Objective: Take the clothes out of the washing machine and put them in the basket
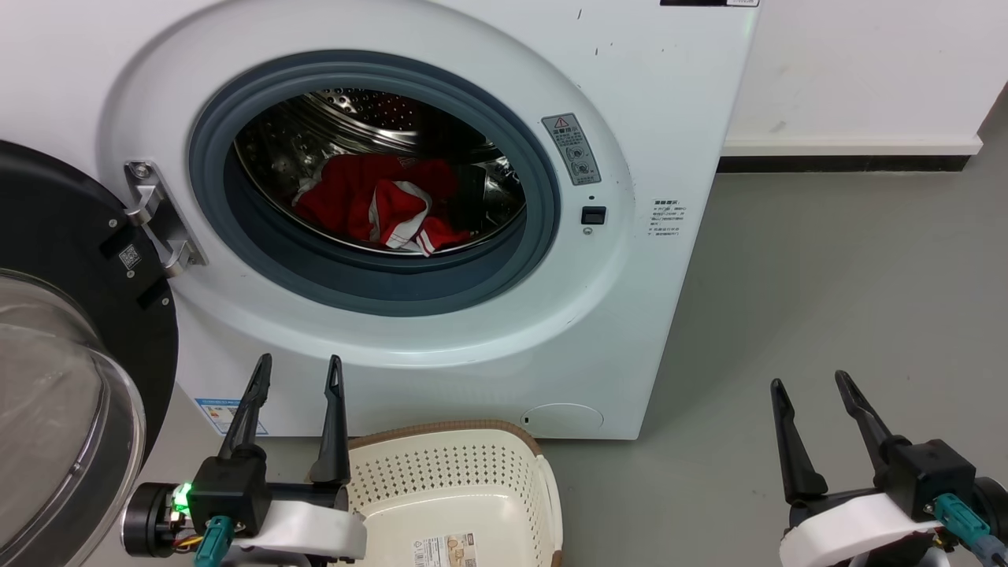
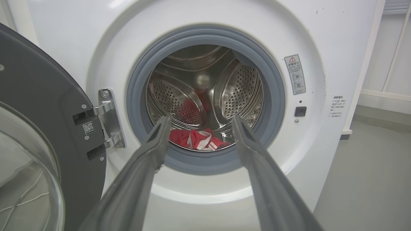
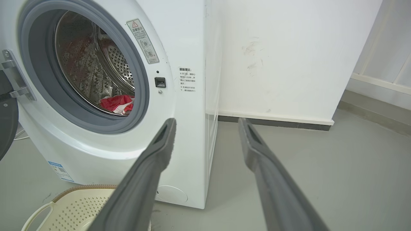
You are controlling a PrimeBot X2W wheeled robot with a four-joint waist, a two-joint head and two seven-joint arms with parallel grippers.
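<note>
The white washing machine (image 1: 646, 94) stands with its black-framed glass door (image 1: 55, 339) swung open to the left. Red clothes (image 1: 370, 206) with white stripes lie at the bottom of the steel drum, also seen as clothes (image 2: 197, 140) and clothes (image 3: 116, 104). The cream basket (image 1: 461, 488) sits on the floor below the porthole, its rim showing as the basket (image 3: 74, 199). My left gripper (image 1: 301, 365) is open, low in front of the machine, at the basket's left. My right gripper (image 1: 811, 379) is open over the floor to the machine's right. Both hold nothing.
Grey floor (image 1: 850, 276) stretches to the right of the machine, ending at a white wall with a dark skirting (image 1: 843, 163). The open door's hinge (image 1: 161, 216) juts out left of the porthole. The basket is empty apart from a label.
</note>
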